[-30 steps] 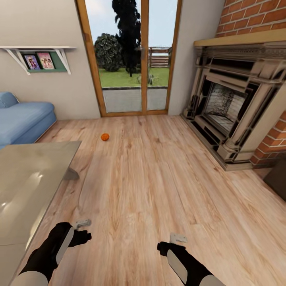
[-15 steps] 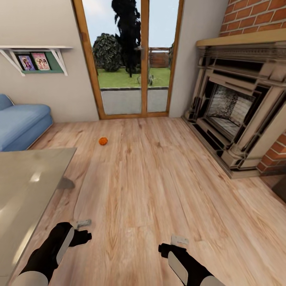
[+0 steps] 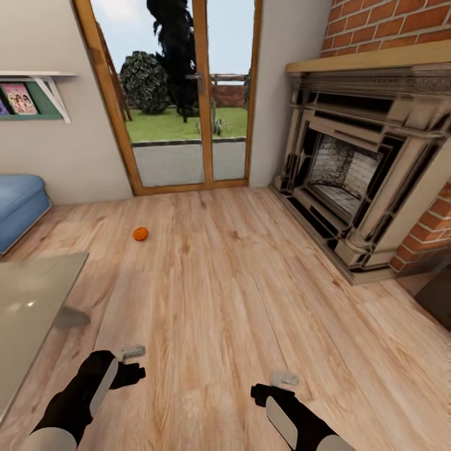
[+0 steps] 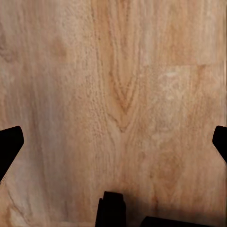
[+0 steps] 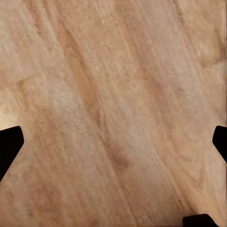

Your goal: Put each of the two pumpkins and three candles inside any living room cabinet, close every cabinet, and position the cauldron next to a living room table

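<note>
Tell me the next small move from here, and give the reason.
Probably roll the base forward and turn slightly right, with the pumpkin ahead on the left. It lies alone on the wooden floor near the glass door, well beyond both arms. The left gripper and right gripper are open and empty.

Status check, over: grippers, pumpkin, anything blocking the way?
Left gripper and right gripper open, empty, above bare floor. One pumpkin on the floor ahead, near the glass door. Coffee table at left; path clear.

left gripper (image 3: 132, 352) low, right gripper (image 3: 284, 379) low, jaws spread
</note>
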